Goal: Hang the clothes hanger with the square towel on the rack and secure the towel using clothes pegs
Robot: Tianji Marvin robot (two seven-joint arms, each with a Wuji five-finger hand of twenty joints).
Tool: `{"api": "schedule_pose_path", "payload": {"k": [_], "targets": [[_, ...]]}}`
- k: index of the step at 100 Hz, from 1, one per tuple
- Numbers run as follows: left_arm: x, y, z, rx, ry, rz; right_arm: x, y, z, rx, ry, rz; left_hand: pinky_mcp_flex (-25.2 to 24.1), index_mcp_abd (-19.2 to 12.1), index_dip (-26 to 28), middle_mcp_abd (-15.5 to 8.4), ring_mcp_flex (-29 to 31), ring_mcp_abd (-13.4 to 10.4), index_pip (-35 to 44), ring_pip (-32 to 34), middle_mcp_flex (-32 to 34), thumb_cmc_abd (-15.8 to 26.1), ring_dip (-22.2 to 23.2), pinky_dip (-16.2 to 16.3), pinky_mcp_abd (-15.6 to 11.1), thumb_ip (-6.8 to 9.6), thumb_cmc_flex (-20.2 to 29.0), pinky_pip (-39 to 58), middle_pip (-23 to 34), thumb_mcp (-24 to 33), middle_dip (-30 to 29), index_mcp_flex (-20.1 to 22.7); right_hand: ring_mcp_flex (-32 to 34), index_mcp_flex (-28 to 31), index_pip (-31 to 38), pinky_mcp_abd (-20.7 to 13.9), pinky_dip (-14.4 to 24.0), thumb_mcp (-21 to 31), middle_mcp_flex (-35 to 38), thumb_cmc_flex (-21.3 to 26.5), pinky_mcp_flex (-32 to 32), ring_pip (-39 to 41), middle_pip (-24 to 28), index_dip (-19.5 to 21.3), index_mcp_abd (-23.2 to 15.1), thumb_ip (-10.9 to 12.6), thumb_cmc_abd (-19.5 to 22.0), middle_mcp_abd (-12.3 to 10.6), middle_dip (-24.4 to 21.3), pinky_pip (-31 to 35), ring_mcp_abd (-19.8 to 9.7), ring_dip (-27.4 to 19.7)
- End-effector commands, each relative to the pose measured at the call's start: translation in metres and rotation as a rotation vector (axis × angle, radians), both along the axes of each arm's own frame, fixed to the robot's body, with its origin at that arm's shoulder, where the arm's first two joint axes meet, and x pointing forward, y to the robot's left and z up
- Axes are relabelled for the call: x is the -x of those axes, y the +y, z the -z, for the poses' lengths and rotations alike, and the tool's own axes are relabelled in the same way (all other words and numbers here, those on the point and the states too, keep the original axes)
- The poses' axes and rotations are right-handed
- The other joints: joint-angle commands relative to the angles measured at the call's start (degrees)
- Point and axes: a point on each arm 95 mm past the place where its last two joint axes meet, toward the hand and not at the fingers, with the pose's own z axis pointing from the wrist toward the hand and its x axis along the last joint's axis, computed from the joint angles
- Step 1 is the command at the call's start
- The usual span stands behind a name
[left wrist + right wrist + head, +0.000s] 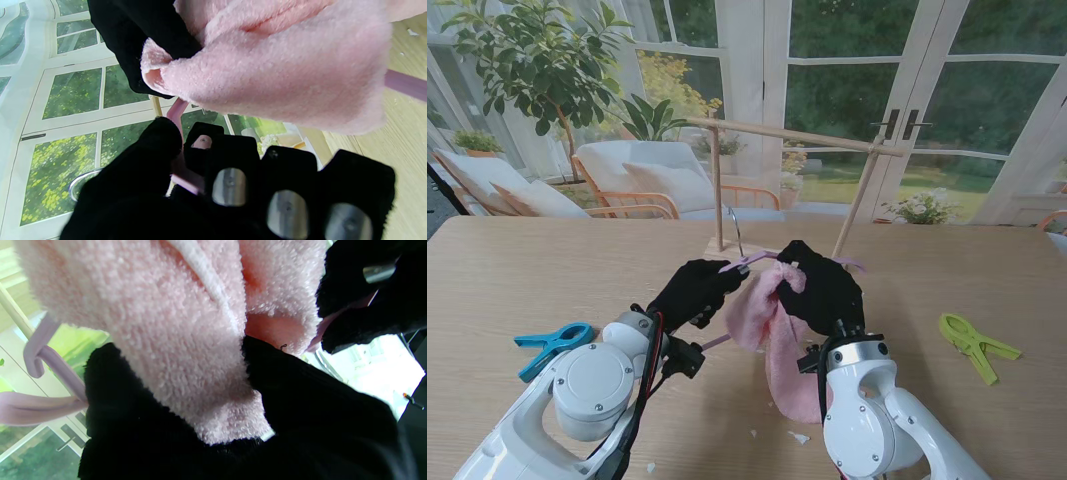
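Both black-gloved hands are raised over the middle of the table (507,260), just in front of the wooden rack (797,135), which stands toward the far edge with its crossbar bare; the left hand (695,292) has its fingers (230,173) curled around the pale purple clothes hanger (745,263), the plastic bar passing between thumb and forefinger in the left wrist view, and the hanger's metal hook (735,228) rises beside the rack's left post without resting on the crossbar; the right hand (825,287) is closed on the pink square towel (772,330), pinching a fold of the fleece between thumb and fingers at the hanger, as the right wrist view shows close up; the towel is bunched over the hanger between the two hands, and its free end hangs down to the table nearer to me, beside the right wrist; a blue clothes peg (552,345) lies near the left edge of the table, and a green clothes peg (975,345) lies toward the right edge, both well apart from the hands and touching nothing else; a few white crumbs (797,437) dot the table at the near edge.
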Motion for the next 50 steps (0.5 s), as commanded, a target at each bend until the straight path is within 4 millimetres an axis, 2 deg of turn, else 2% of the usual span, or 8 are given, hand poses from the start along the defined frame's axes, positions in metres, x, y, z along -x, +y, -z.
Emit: {"api": "schedule_pose_path", "payload": {"k": [1,4,9,22,37,38,40,50], "targets": [[0.004,-0.004,-0.003,0.018,0.016,0.009,-0.001,0.005,-0.004,-0.036,0.005,0.002,0.8,4.1,3.3,-1.0,1.7,1.0,1.5,6.9,0.9,5.6,1.2,1.6,3.2,1.01,2.8,17.4,-0.9,-4.1,1.3,-0.9,2.4,0.0,4.0,-0.8,28.6,3.2,2.5,0.9,1.0,-1.0,0.3,-0.5,0.2,-1.8,-0.1,-2.1,-0.5,2.0,3.0,-0.7],[0.004,-0.004,-0.003,0.019,0.021,0.006,-0.001,0.005,-0.005,-0.044,0.001,0.006,0.8,4.3,3.3,-0.8,1.7,1.1,1.4,6.9,0.7,6.5,1.2,1.7,3.3,1.01,3.0,17.4,-1.0,-4.7,1.3,-1.3,2.5,-0.2,4.1,-0.8,28.5,3.3,2.4,0.9,1.1,-1.0,0.3,-0.5,0.3,-1.9,-0.1,-2.1,-0.5,2.0,3.1,-0.8],[0.004,-0.005,-0.002,0.023,0.032,-0.001,-0.002,0.006,-0.007,-0.058,-0.009,0.014,0.7,4.9,3.2,-0.4,1.7,1.1,1.3,6.9,0.2,7.9,1.2,1.5,3.3,1.15,5.7,17.4,-1.0,-9.0,1.4,-1.9,2.5,-0.6,4.7,-0.7,28.5,3.3,2.3,0.9,1.3,-1.2,0.5,-0.7,0.7,-1.9,0.0,-2.2,-0.6,2.1,3.2,-0.8],[0.003,-0.005,-0.001,0.034,0.064,-0.024,-0.002,0.007,-0.013,-0.084,-0.033,0.035,0.8,4.8,3.2,-0.2,1.8,0.2,1.7,7.0,0.1,8.5,1.1,1.6,2.8,1.29,6.3,17.4,-0.8,-10.1,1.2,-2.5,2.5,-1.3,6.0,-0.6,28.6,3.5,2.1,0.9,1.5,-1.1,0.9,-1.5,1.3,-2.0,0.0,-2.3,-1.0,2.3,3.4,-0.7],[0.004,-0.005,-0.002,0.076,0.127,-0.024,-0.003,0.009,-0.014,-0.086,-0.047,0.050,0.8,5.5,3.1,0.2,1.8,0.2,1.9,7.0,-0.2,8.9,1.0,1.5,2.8,1.31,6.9,17.4,-0.5,-10.7,1.1,-2.9,2.5,-1.9,7.1,-0.5,28.6,3.7,2.0,0.9,1.5,-1.2,1.1,-2.4,2.0,-2.0,-0.1,-2.4,-1.4,2.3,3.6,-0.7],[0.004,-0.005,-0.002,0.079,0.131,-0.024,-0.004,0.009,-0.014,-0.085,-0.047,0.051,0.8,5.6,2.8,0.3,1.8,0.3,2.1,7.0,-0.3,9.6,1.1,1.6,2.8,1.66,9.0,17.4,-0.2,-14.1,0.6,-3.0,2.5,-2.0,7.2,-0.5,28.6,3.7,2.0,0.9,1.5,-1.2,1.1,-2.5,2.1,-2.0,-0.1,-2.5,-1.4,2.3,3.5,-0.7],[0.004,-0.006,-0.002,0.085,0.139,-0.024,-0.004,0.009,-0.013,-0.084,-0.046,0.051,0.8,5.6,2.6,0.4,1.8,0.4,2.2,7.0,-0.3,10.2,1.2,1.6,2.8,1.91,10.5,17.4,0.0,-16.6,0.2,-2.9,2.4,-2.1,7.3,-0.5,28.6,3.7,2.0,0.9,1.5,-1.2,1.1,-2.6,2.2,-2.0,-0.1,-2.5,-1.5,2.3,3.5,-0.7],[0.006,-0.006,-0.004,0.115,0.180,-0.018,-0.008,0.011,-0.009,-0.074,-0.037,0.054,0.8,5.7,2.6,0.4,1.8,0.4,2.2,7.0,-0.2,10.5,1.2,1.6,3.1,1.98,11.1,17.4,0.1,-17.6,0.2,-2.9,2.4,-2.4,8.2,-0.5,28.6,3.8,2.0,0.9,1.5,-1.4,1.1,-3.4,2.9,-2.0,-0.2,-2.6,-2.0,2.4,3.6,-0.8]]}}
